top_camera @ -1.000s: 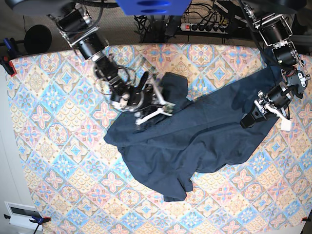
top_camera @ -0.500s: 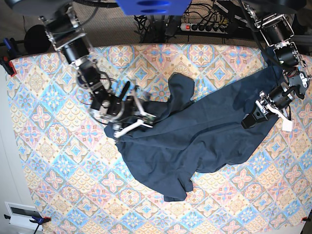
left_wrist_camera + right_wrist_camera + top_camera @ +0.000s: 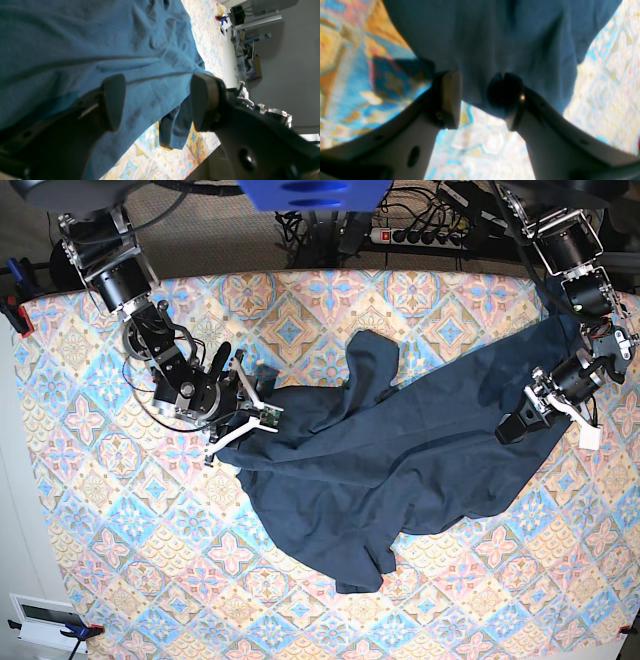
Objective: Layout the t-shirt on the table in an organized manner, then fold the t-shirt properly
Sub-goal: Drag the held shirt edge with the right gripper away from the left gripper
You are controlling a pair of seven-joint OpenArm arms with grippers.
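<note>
Table: covered in a cloth of pastel blue, pink and cream diamond tiles; fills the base view.

Right gripper: seen at the left of the base view, low over the cloth at the t-shirt's left edge. In the right wrist view the right gripper has its jaws parted above dark fabric lying on the table; no cloth is gripped between the pads, so it does not have hold of the shirt's edge. Patterned cloth shows below and on both sides of the fabric.

T-shirt: dark navy, lying crumpled across the middle and right of the table. One lobe reaches up toward the far edge near the centre, another trails down toward the near edge, and a broad panel stretches away to the right. Left edge bunched at the right gripper.

Left gripper: seen at the right of the base view, over the t-shirt's right-hand panel. In the left wrist view the left gripper stands wide open with nothing between its pads; wrinkled blue fabric spreads beyond them. The fingertips are clear of the cloth.
</note>
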